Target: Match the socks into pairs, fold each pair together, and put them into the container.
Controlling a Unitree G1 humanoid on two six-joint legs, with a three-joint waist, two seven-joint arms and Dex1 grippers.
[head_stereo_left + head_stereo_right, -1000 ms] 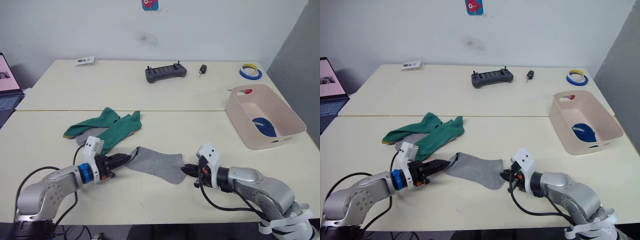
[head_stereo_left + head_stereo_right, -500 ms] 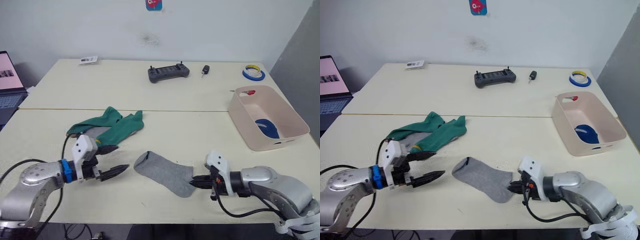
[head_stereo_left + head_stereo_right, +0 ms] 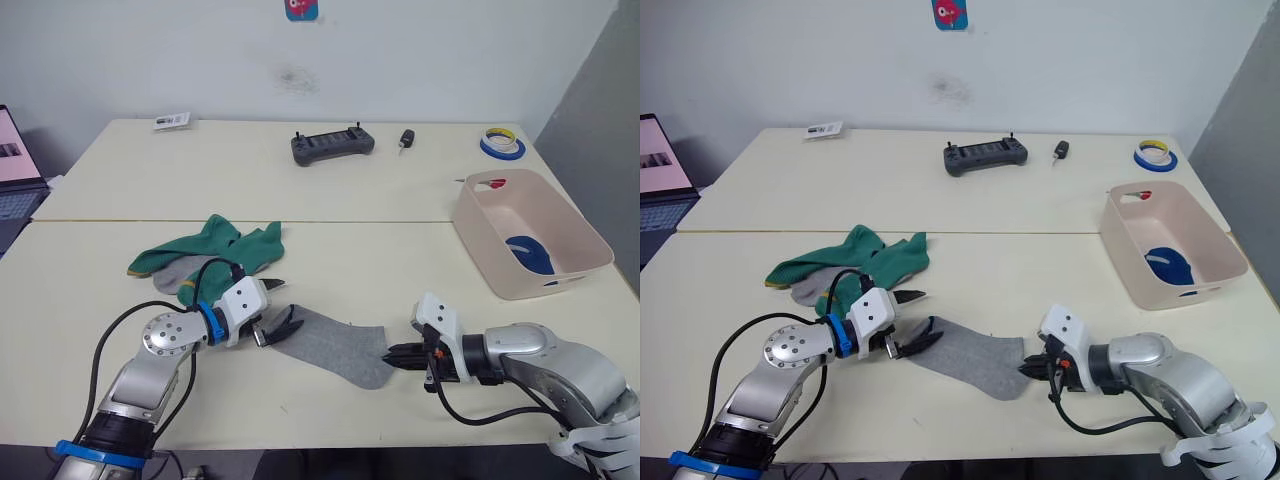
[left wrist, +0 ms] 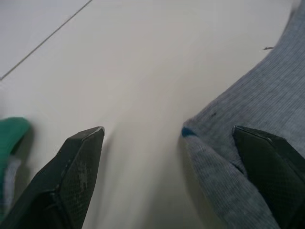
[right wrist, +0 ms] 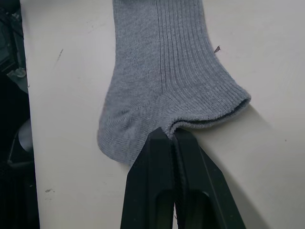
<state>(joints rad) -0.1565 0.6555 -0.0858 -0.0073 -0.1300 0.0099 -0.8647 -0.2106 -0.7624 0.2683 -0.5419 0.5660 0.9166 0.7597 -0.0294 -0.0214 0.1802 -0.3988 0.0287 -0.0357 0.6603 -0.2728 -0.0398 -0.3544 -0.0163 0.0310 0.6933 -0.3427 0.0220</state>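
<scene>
Fingers first: the right gripper [image 3: 1032, 369] has its two black fingers [image 5: 164, 157] pressed together, pinching one end of the grey sock [image 3: 335, 345]; the left gripper [image 3: 280, 306] has its fingers [image 4: 78, 160] spread wide, one lying over the sock's blue-edged other end, the other above bare desk.

By size, the pale desk [image 3: 330, 250] comes first, with a seam running across it. At its far right sits the pink-beige tub [image 3: 565, 262], holding a dark blue sock [image 3: 528, 253] on its floor with a small red thing [image 3: 497, 184] on the desk behind it, seen through its handle hole. Next, the green socks [image 3: 225, 252] lie heaped on the left side of the desk, just beyond the left gripper, with another grey sock [image 3: 182, 270] partly under them. The grey sock between the grippers lies flat and stretched near the front edge. Along the far edge of the desk are a black controller [image 3: 331, 146], a roll of blue and yellow tape [image 3: 501, 144], a small white card [image 3: 171, 122] and a small dark key fob [image 3: 405, 139].
</scene>
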